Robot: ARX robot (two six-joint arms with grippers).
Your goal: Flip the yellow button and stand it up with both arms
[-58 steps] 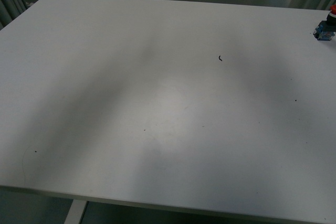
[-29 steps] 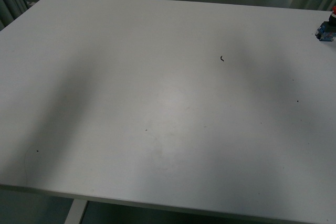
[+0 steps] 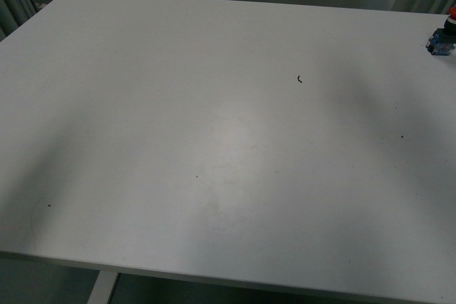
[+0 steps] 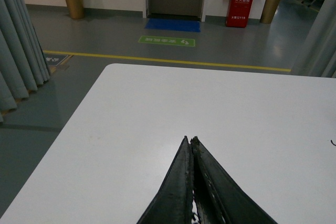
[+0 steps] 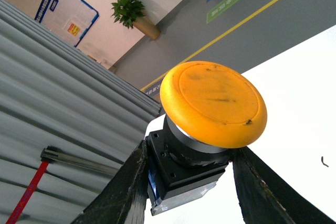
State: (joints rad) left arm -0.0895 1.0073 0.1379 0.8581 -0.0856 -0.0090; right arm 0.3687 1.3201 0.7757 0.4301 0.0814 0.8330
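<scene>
The yellow button [image 5: 212, 103] fills the right wrist view: a round yellow-orange cap on a black collar and block body with a blue edge. My right gripper [image 5: 189, 177] is shut on its body, one dark finger on each side, and holds it in the air above the white table. My left gripper [image 4: 190, 141] is shut and empty, its tips pressed together above the table [image 4: 210, 108]. Neither arm nor the yellow button shows in the front view.
A red-capped button [image 3: 442, 37] with a blue body stands at the table's far right edge in the front view. A small dark curl [image 3: 299, 78] lies on the tabletop; it also shows in the right wrist view [image 5: 324, 161]. Grey curtains [image 4: 21, 51] hang to the left.
The shadows on the tabletop have drifted outward and faded in the front view. The red-capped button and the dark curl stay in place.
</scene>
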